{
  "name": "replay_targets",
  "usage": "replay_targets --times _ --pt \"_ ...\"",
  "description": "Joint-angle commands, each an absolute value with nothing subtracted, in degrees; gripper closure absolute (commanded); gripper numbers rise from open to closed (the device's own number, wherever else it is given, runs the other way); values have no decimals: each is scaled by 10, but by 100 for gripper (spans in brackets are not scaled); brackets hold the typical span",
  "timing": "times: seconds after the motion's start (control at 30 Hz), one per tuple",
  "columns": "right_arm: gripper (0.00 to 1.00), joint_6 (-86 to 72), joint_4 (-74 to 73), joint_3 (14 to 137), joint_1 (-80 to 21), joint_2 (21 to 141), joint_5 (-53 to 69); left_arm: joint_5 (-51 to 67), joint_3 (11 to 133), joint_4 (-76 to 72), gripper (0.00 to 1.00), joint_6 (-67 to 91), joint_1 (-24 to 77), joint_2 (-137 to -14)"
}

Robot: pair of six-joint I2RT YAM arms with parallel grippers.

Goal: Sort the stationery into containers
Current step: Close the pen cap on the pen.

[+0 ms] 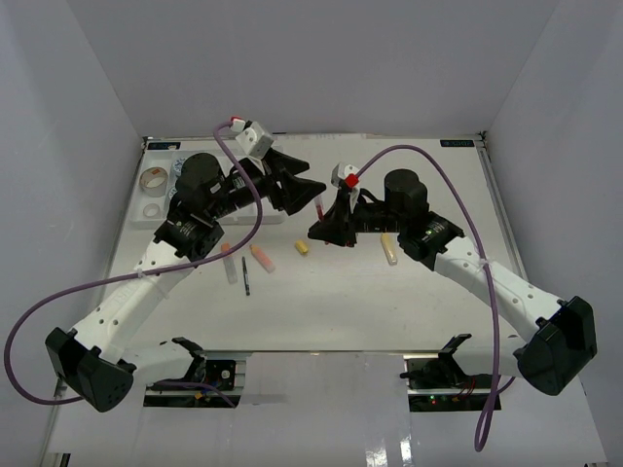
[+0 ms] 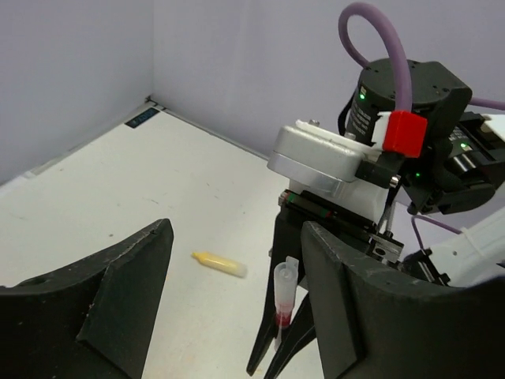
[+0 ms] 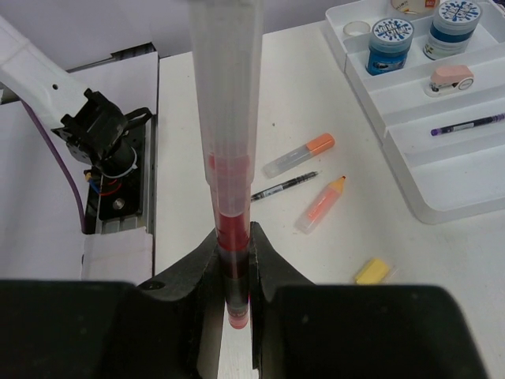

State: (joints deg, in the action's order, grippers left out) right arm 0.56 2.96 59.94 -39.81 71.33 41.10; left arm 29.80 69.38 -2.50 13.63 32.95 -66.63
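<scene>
Red pen (image 3: 229, 158) upright, seemingly offered for a handover.
The right claw (image 3: 234, 268) is pinched narrow on the pen's lower barrel. The left claw (image 2: 237, 292) gapes wide at the pen's eleven o'clock in the top view and touches nothing. The left should probably close squarely on the clear upper barrel before the right lets go. The tray (image 3: 454, 174) lies farther off at ten o'clock.
</scene>
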Motion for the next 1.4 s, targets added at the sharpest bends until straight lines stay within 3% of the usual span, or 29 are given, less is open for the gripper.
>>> replay_targets --times 0.0,0.37,0.77,1.17,1.37 --pt "92 16 25 633 -396 718 432 351 700 -18 24 148 327 -666" --pt "92 17 26 640 -394 729 423 359 674 -57 27 182 327 -671" --pt "92 11 33 642 -394 736 426 370 667 -72 38 203 327 -692" --pt "92 5 46 641 -394 737 425 391 665 -78 61 213 327 -694" --pt "92 4 51 644 -394 733 425 406 657 -78 66 223 327 -694"
